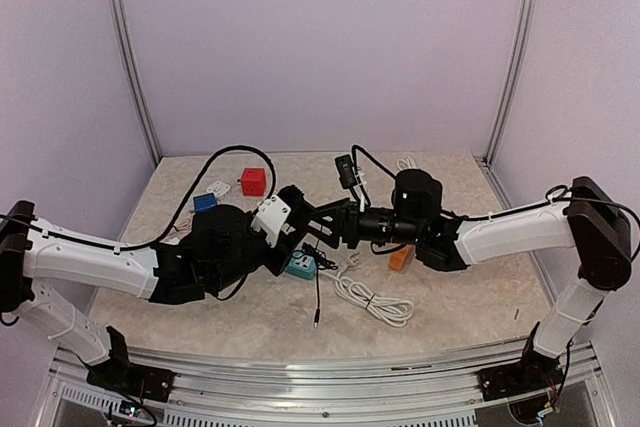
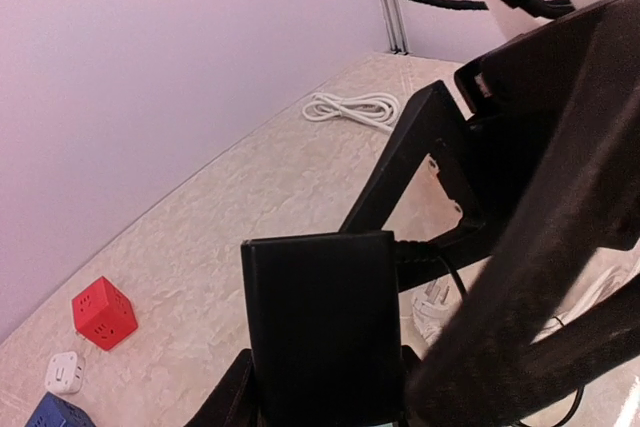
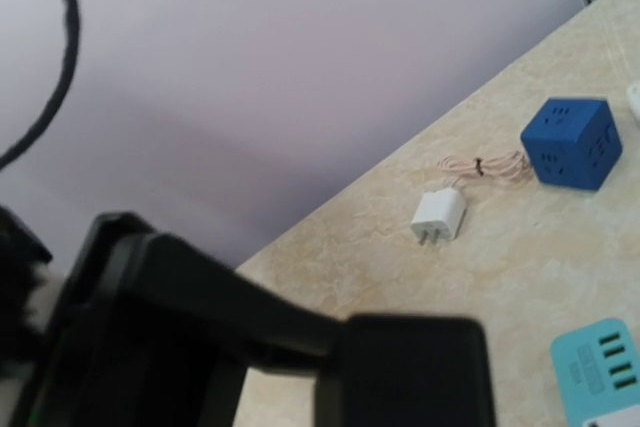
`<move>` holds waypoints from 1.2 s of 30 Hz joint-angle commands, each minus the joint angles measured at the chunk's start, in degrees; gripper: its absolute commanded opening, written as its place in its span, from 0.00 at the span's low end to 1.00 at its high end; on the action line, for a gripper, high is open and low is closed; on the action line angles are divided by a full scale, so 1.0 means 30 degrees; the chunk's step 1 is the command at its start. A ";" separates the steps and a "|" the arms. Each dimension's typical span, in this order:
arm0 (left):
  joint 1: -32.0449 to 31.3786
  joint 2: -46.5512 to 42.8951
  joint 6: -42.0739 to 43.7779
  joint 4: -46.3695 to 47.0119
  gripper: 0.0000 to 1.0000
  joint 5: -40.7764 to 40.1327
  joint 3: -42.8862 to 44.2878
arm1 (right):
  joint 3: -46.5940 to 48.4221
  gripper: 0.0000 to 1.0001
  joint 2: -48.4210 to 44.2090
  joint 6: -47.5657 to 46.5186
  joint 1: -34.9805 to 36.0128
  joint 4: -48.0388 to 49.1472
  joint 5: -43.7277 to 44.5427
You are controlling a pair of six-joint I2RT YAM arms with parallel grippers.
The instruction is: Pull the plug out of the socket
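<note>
The centre of the marbled beige table (image 1: 470,277) is crowded by both arms, which meet tip to tip above the teal socket (image 1: 298,269). The socket is partly covered by them, and its slotted face is seen in the right wrist view. A matte black plug (image 2: 320,327), boxy with rounded corners and a thin cord, is seen right at the left gripper (image 1: 303,219). That gripper is clamped on it, and the plug is not seated. The right gripper (image 1: 332,225) is seen with its fingers apart. A red cube socket (image 1: 254,182), a blue cube socket (image 1: 205,202) and a white charger (image 3: 440,215) lie at the left rear. A coiled white cable (image 1: 375,299) and an orange block (image 1: 400,259) lie to the right.
</note>
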 commanded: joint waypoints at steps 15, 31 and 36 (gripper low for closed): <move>0.4168 -0.5900 -1.1358 -0.9649 0.26 -0.1570 -0.3027 | -0.0081 0.76 -0.3440 -0.2948 -0.1114 -0.4083 0.1420; 1.0636 -0.0861 -1.5732 -1.2861 0.30 0.3520 -0.1823 | -0.1224 0.77 -0.4418 -0.3467 -0.1285 -0.4956 0.2089; 1.1181 0.1216 -1.5392 -1.2297 0.34 0.4232 -0.1121 | -0.1352 0.77 -0.4631 -0.4261 -0.1332 -0.6049 0.2559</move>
